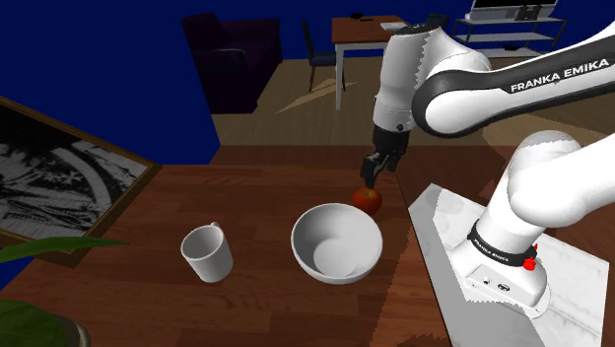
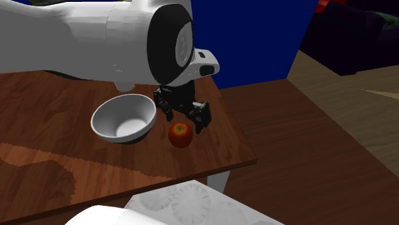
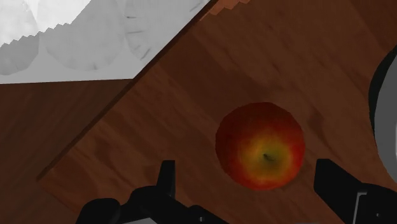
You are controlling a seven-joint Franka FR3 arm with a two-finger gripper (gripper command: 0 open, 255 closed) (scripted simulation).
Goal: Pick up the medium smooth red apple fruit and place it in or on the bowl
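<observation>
Your gripper sat wide open over the red apple, lower right of centre. Looked firm, smooth, likely slippery; best grip was across its equator.

I count one apple, one bowl, one mug, one framed picture and two tables from my station.

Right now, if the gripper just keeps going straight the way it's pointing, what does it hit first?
Most likely the red apple: the open gripper points down at it, with the fruit ahead between its two fingers. Behind it lies the wooden table.
</observation>
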